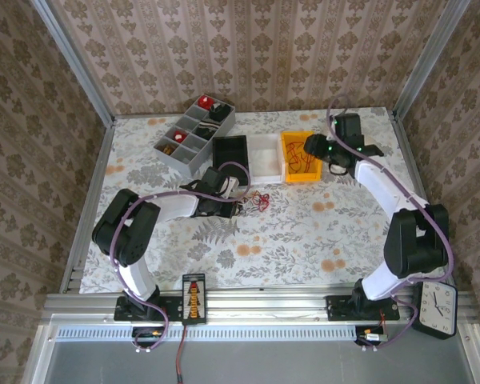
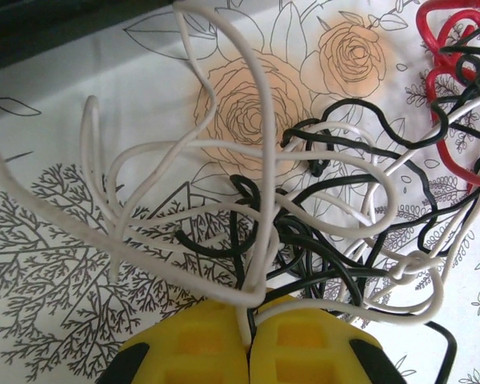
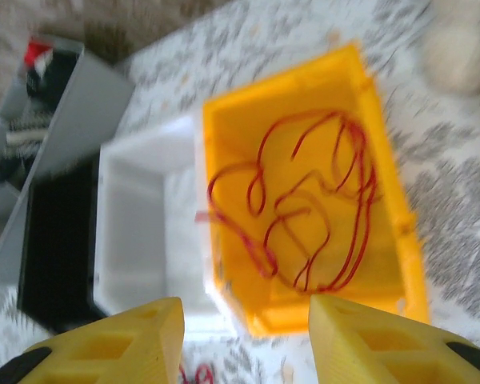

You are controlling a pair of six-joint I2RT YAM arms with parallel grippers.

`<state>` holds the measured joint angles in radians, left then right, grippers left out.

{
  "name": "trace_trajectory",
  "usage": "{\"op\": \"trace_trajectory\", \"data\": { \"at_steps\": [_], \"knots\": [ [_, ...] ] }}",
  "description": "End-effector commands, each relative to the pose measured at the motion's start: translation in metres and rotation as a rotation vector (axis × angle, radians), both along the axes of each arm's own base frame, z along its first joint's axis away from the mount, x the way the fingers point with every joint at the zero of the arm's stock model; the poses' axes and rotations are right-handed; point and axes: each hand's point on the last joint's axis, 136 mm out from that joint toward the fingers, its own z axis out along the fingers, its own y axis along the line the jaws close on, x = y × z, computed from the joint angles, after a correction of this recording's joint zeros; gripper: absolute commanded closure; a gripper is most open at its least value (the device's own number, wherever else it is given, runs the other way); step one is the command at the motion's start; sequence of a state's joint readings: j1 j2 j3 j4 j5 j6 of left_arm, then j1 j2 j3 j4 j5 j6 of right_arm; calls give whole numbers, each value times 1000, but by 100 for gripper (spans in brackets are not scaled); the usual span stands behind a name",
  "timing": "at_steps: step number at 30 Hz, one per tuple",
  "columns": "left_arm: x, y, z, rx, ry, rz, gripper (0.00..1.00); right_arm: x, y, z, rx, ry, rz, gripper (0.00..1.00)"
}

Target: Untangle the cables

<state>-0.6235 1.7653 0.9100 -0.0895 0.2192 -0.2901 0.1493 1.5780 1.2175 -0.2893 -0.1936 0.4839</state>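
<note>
Clenched on the white cable (image 2: 267, 168) with the left fingers (image 2: 216, 352), pinching one strand right at the seam between the two yellow pads. Fanning out from that grip in wide loops across the flowered counter (image 2: 56, 264). Crossing over and under the black cable (image 2: 352, 104) again and again just ahead of the grip. Caught up as well with the red cable (image 2: 442, 64) at the upper right of the left wrist view. From above, all lumped into one small tangle (image 1: 254, 200) near the middle of the counter, just beside the left fingers and in front of the black bin (image 1: 230, 154).

Released on the right side: right fingers (image 3: 384, 340) about half open, gripping nothing, hanging above the near end of the yellow bin (image 3: 304, 88). Inside that bin, a second red cable (image 3: 362, 208) in loose loops on the floor, well apart from the tangle. Touching the yellow bin on its left, a white bin (image 3: 116, 232); next along, the black bin; beyond them, a grey divided tray (image 3: 96, 96) with small red and black parts. Blurred throughout in the right wrist view, too soft to tell finer detail.
</note>
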Motion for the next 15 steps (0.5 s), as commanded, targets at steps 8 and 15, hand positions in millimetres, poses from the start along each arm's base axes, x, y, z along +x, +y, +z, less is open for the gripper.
{"op": "trace_trajectory", "data": {
  "at_steps": [8, 15],
  "knots": [
    [-27, -11, -25, -2, 85, -93, 100, -87, 128, -79, -65, 189, 451, 56],
    [-28, -9, -24, 6, 89, -88, 100, -76, 139, -107, -150, 244, 482, 59]
  ]
}}
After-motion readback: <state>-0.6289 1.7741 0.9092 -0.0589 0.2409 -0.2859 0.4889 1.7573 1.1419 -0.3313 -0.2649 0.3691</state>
